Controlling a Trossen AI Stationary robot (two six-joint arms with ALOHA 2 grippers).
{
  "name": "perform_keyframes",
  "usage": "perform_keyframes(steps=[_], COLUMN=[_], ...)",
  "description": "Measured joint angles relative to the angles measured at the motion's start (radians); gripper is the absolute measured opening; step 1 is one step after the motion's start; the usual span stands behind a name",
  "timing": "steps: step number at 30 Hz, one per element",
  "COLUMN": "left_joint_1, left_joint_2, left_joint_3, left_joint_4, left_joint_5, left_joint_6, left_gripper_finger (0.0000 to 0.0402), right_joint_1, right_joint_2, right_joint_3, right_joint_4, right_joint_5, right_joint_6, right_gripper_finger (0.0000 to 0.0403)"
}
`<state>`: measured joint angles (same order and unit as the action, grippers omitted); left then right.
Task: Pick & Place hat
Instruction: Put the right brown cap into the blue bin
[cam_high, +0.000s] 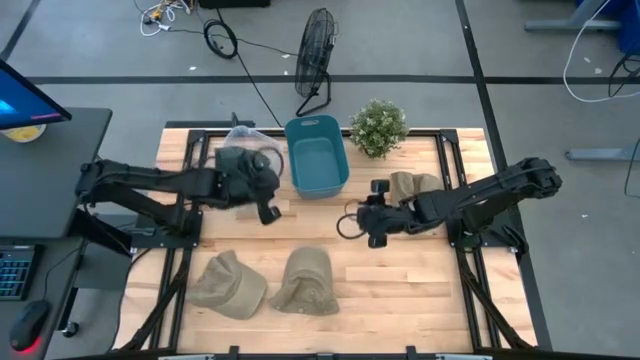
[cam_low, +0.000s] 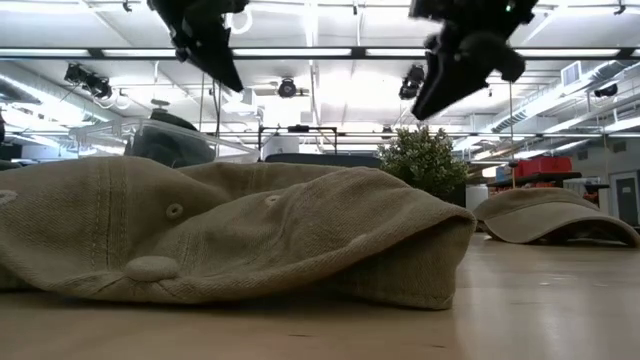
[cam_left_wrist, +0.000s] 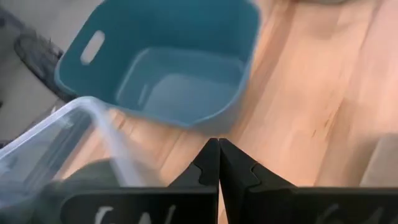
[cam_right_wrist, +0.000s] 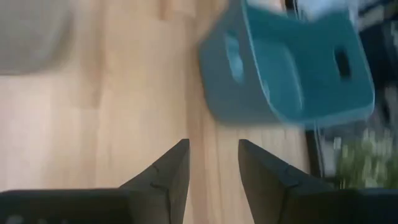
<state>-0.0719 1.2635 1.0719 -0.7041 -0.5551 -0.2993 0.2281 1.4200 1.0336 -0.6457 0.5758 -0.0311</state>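
Two tan hats are seen near the table's front edge, another by the right gripper — narrowly parted, seemingly empty; the left gripper is closed, empty, beside the teal bin.

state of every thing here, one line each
teal plastic bin: upright, empty
clear plastic box: holds a dark hat
three tan fabric caps: lying on the table
left gripper: shut, empty
right gripper: open, empty
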Motion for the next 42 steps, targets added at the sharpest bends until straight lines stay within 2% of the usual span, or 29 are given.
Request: perform_keyframes(steps=[4, 7, 11, 21, 30, 36, 42], left_joint_1=[-0.055, -0.066, -0.04, 0.086, 0.099, 0.117, 0.122], left_joint_2=[0.004, 0.006, 0.001, 0.0, 0.0, 0.0, 0.0], left_joint_3=[-0.167, -0.312, -0.419, -0.432, -0.432, -0.432, -0.432], left_joint_4=[0.269, 0.49, 0.634, 0.757, 0.759, 0.755, 0.755], left_joint_5=[-0.012, 0.042, 0.081, 0.18, 0.219, 0.284, 0.286], left_joint_6=[-0.003, -0.003, 0.003, 0.097, 0.083, 0.086, 0.079], left_gripper_finger=[0.0002, 0.0002, 0.0002, 0.0003, 0.0007, 0.0059, 0.0111], right_joint_1=[-0.049, -0.094, -0.193, -0.46, -0.575, -0.627, -0.654], right_joint_2=[0.0, 0.0, -0.011, -0.014, -0.014, -0.014, -0.014], right_joint_3=[0.0, 0.0, 0.0, -0.014, -0.077, -0.144, -0.215], right_joint_4=[-0.102, -0.182, -0.293, -0.4, -0.401, -0.38, -0.299], right_joint_5=[0.0, -0.01, -0.032, -0.372, -0.427, -0.419, -0.439], right_joint_6=[0.123, 0.198, 0.259, 0.301, 0.337, 0.338, 0.337], right_gripper_finger=[0.014, 0.014, 0.014, 0.014, 0.014, 0.0142, 0.0153])
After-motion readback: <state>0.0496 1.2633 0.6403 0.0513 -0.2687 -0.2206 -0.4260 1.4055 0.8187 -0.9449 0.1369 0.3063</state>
